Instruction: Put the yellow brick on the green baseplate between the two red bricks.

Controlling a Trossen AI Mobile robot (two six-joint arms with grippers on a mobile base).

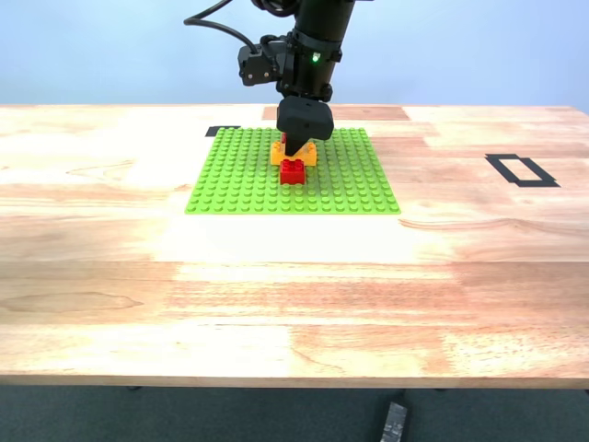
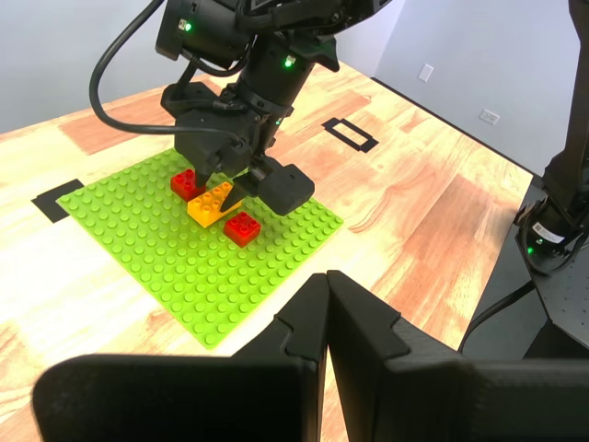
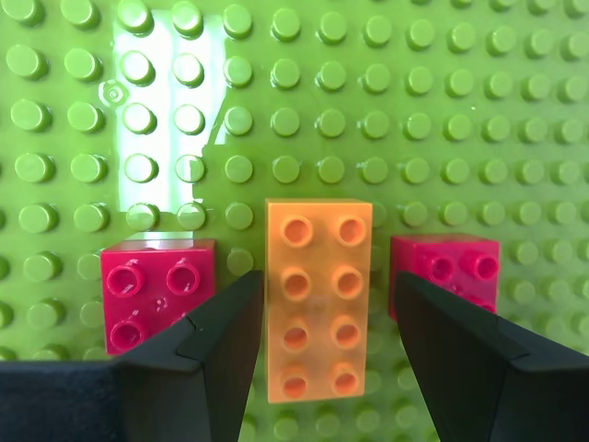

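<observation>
Placement looks to me like the step in hand: the yellow brick (image 3: 318, 299) lies on the green baseplate (image 1: 239, 189), in the gap between the two red bricks, one red brick (image 3: 156, 293) to one side of it and the other red brick (image 3: 448, 270) to the other, each just beside it with a strip of green showing between. It sits in the far half of the plate, about midway between the plate's side edges and closer to its far edge than its near one. My second gripper (image 3: 322, 368) hangs straight over it, and in the second wrist view its jaws stand parted on either side of the brick's long flanks with slivers of gap, so I judge they are spread and holding nothing, though I cannot be sure neither finger grazes the plastic. Whether the brick is pressed fully onto the studs I cannot tell; in the first wrist view it may sit a touch tilted. The next move, as I judge it, calls for a straight lift clear without dragging the brick, or a press down first if it is not seated. My first gripper (image 2: 324, 299) waits well off the plate's near corner, jaws together and empty.
</observation>
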